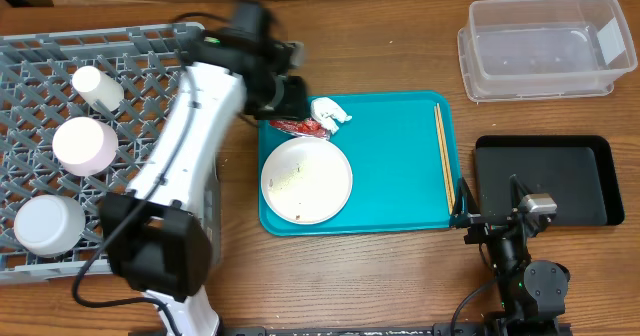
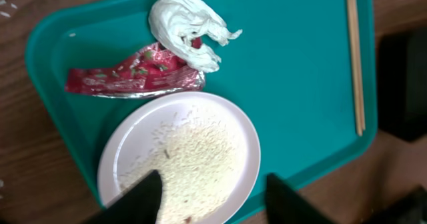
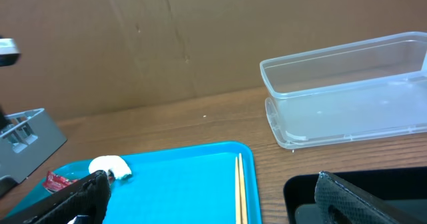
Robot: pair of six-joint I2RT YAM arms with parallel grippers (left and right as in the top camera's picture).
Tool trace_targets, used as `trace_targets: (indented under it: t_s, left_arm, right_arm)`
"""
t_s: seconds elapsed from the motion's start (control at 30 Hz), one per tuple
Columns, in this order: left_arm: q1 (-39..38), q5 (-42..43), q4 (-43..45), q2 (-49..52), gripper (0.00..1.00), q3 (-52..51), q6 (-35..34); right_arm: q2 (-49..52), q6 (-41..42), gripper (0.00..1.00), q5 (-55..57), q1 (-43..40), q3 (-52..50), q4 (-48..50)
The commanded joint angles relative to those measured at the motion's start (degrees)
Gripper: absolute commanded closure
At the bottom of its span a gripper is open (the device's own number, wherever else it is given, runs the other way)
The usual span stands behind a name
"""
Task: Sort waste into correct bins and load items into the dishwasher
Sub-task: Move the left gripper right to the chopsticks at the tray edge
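Your left gripper [image 2: 213, 194] hangs over the teal tray [image 2: 287, 91], jaws apart and empty. Right below it sits the white plate [image 2: 127, 144], scattered with rice crumbs [image 2: 193, 161]. The red wrapper [image 2: 133, 79] touches the plate's far rim, with the tissue [image 2: 183, 24] resting on the wrapper's end. Your right gripper [image 3: 212, 187] gapes wide, holding nothing, and the chopsticks [image 3: 239, 187] lie straight ahead of it.

Red crinkled wrapper [image 2: 133, 79] lies flat on teal tray [image 2: 293, 84], upper left part. Crumpled white tissue [image 2: 187, 27] touches its right end. Large white plate [image 2: 237, 127] sits just below the wrapper, rice crumbs [image 2: 187, 164] scattered over it. Chopstick pair [image 1: 443, 156] lies together along the tray's right edge. Grey lattice rack [image 1: 30, 86] at far left holds white cup [image 1: 97, 88], pinkish bowl [image 1: 84, 144] and grey-blue bowl [image 1: 48, 224]. Clear tub [image 1: 540, 51] at top right, black tray [image 1: 580, 176] below it.
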Motion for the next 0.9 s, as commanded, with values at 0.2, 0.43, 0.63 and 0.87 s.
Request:
trace_targets:
  t_s: [0.2,0.43,0.63,0.87]
  left_arm:
    - [-13.35,-11.26,4.83,4.22,0.42,0.85,-6.93]
    - [-18.99,3.82,11.52,8.61,0.00,0.85,-11.76]
    - [-22.43,0.35,18.80,9.29,0.24,1.20,-17.18]
    - [-26.08,-14.14,12.11,9.77,0.24,7.69,-18.82]
  right_arm:
    - [-0.63,0.17,0.00,0.31,-0.33,-0.57,0.35]
    - [-0.63,0.17,0.00,0.31,-0.33,-0.59,0.35]
    - [-0.63,0.17,0.00,0.31,-0.33,-0.57,0.35]
    - [-0.63,0.17,0.00,0.31,-0.33,-0.59,0.35]
